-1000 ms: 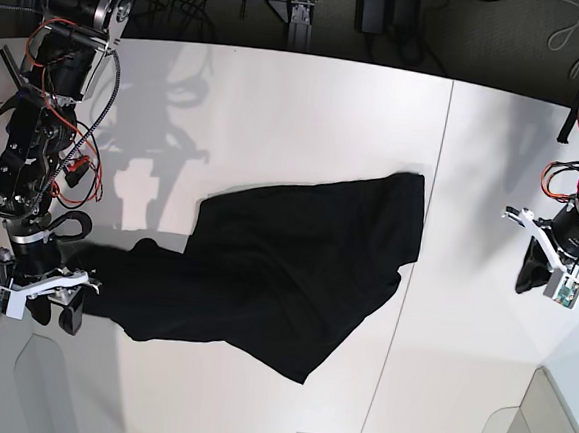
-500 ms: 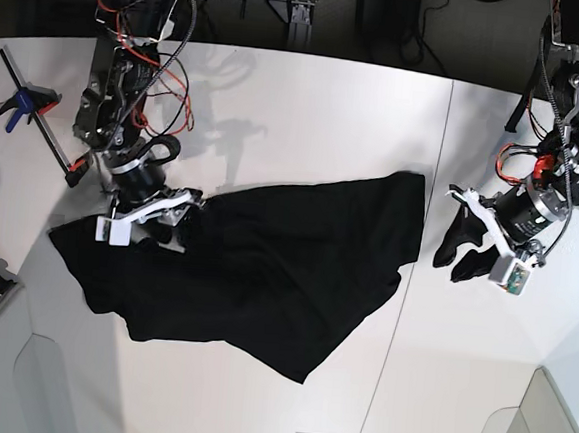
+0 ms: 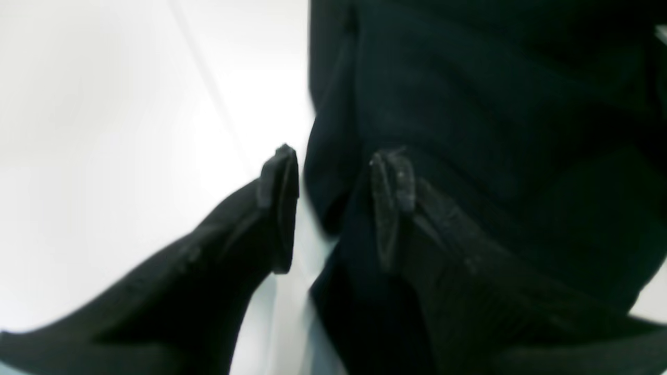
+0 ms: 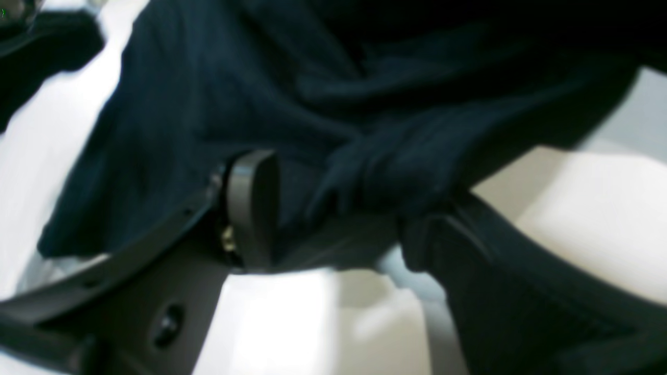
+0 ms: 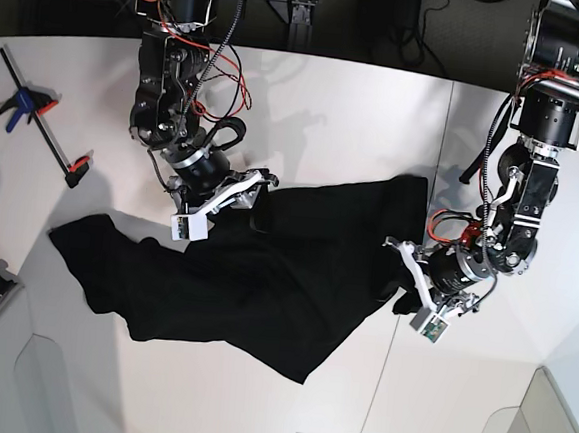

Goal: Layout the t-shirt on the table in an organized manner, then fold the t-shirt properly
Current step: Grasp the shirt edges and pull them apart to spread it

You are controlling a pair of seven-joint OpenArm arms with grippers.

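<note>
The t-shirt [image 5: 255,274] lies crumpled on the table [image 5: 328,109], black side up, its long axis running roughly left to right in the base view with a slight rise toward the far right; one end trails to the left table edge, the other bunches up near a dark seam. A loose corner points toward the near side at the middle. The right gripper [image 5: 233,197] sits over the far edge of the cloth, left of centre. In the right wrist view its fingers [image 4: 250,208] stand apart, with a raised fold of the t-shirt [image 4: 365,130] between them; whether they pinch it cannot be told. The left gripper [image 5: 416,287] is at the right end of the cloth. In the left wrist view its fingers [image 3: 281,208] stand apart, one over bare table [image 3: 104,130], the other over the t-shirt [image 3: 495,130], the cloth edge lying in the gap. A clamp [image 5: 36,126] lies on the far left of the table.
</note>
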